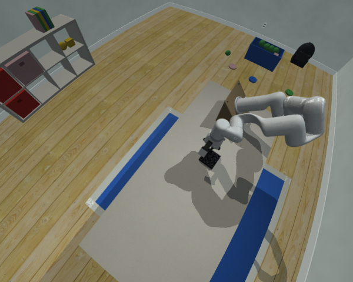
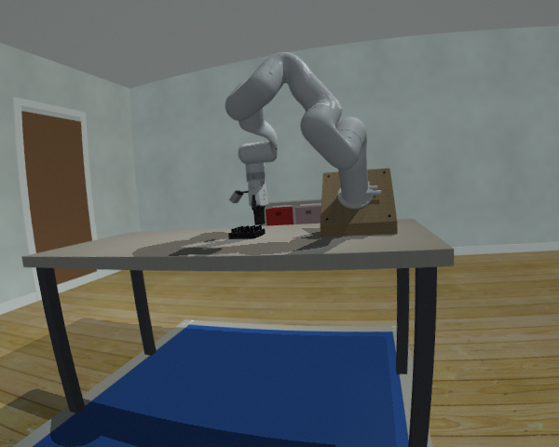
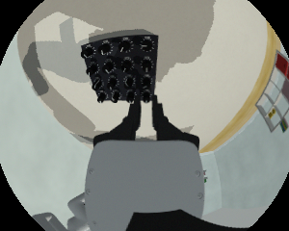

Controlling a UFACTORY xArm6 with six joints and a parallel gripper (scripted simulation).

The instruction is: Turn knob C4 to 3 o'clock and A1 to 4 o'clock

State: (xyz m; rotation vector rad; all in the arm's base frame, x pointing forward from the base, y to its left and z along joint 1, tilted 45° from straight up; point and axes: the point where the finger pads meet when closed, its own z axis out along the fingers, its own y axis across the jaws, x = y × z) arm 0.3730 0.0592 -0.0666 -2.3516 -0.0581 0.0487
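Observation:
The knob box [image 1: 209, 159] is a small black box with a grid of black knobs, standing on the grey table. It also shows in the exterior view [image 2: 246, 232] and in the wrist view [image 3: 121, 69]. My gripper [image 1: 207, 150] points straight down and hangs just above the box's edge nearest the arm. In the exterior view the fingertips [image 2: 257, 220] are a little above the knob tops. In the wrist view the fingers stand a narrow gap apart with nothing between them, over the nearest row of knobs. The knob names and white lines are too small to read.
The arm's wooden mount [image 2: 359, 202] stands on the table behind the box. A white shelf with red bins [image 1: 25, 73] and a blue crate [image 1: 263, 53] stand on the floor, away from the table.

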